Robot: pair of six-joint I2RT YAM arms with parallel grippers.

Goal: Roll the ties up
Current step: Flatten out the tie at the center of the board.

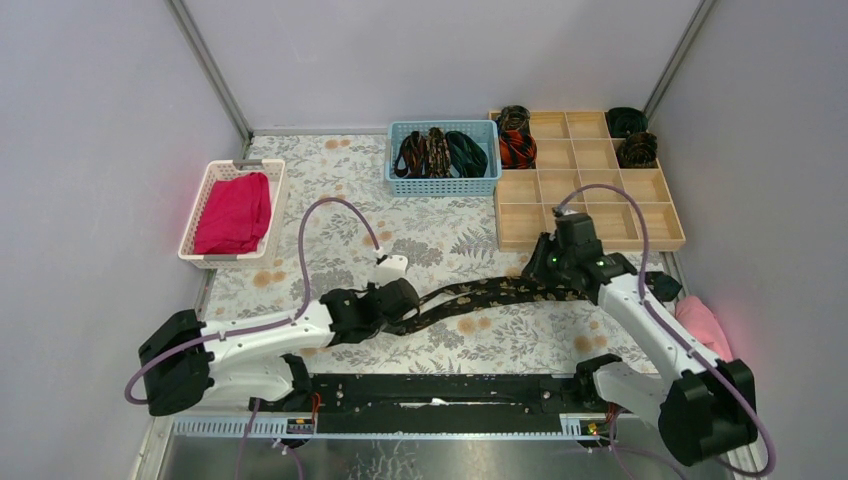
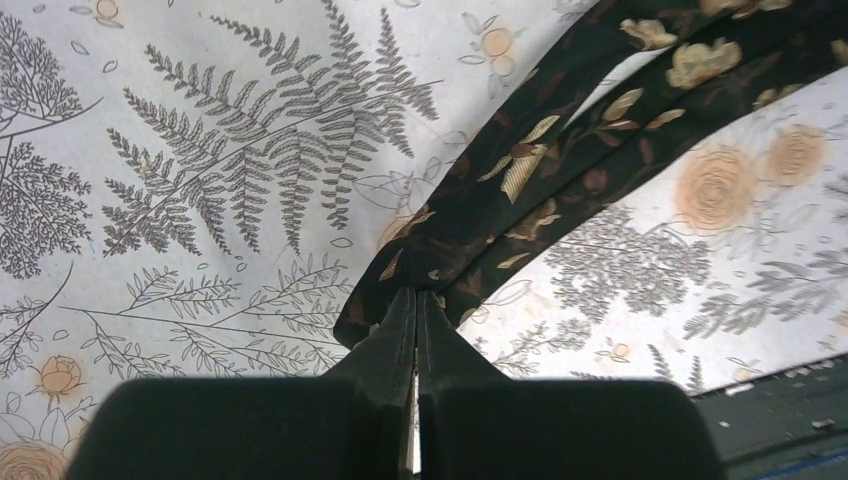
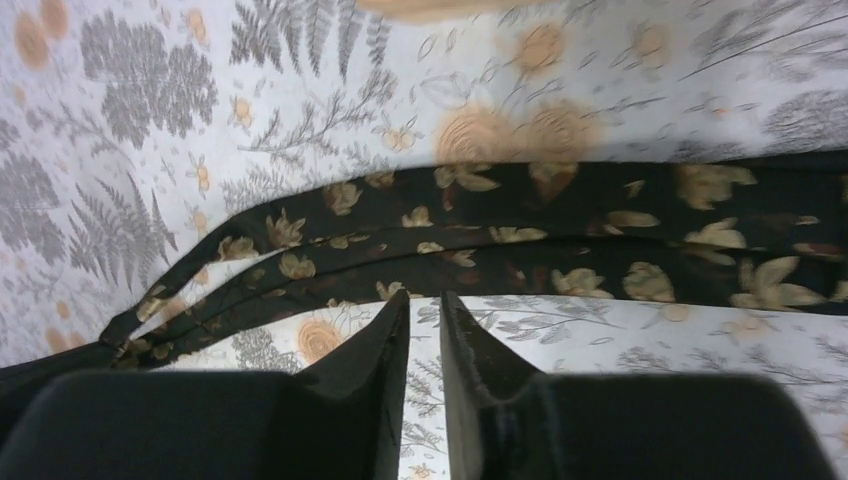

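At the upper left of the top view, a white basket point(image 1: 200, 215) holds a magenta cloth point(image 1: 234, 212) on the fern-and-flower tablecloth point(image 1: 330, 180).

Lower left of centre, the left gripper point(image 1: 408, 318) lies low over the cloth. Its wrist view shows the jaws pressed together at the bottom centre, pinching the folded end of the black tie point(image 2: 520, 170). From there the tie's two layers run up to the upper right corner.

In the top view, that black tie point(image 1: 490, 292), flecked with gold-brown leaves, lies as a long doubled strip across the middle of the frame, from one gripper to past the other.

Above it, at upper centre, a blue basket point(image 1: 442, 185) holds several loose ties point(image 1: 440, 153).

Right of centre, the right gripper point(image 1: 545, 268) points down at the strip partway along. In its wrist view the jaws stand narrowly apart, with tablecloth showing in the slit. Their tips are just below the near edge of the tie point(image 3: 520, 235), which crosses the frame from left to right.

At the upper right, a wooden tray point(image 1: 585, 185) of square compartments holds four coiled ties point(image 1: 517, 148): two in the left column and two in the right column.

A pink towel point(image 1: 705, 325) lies at the right edge.
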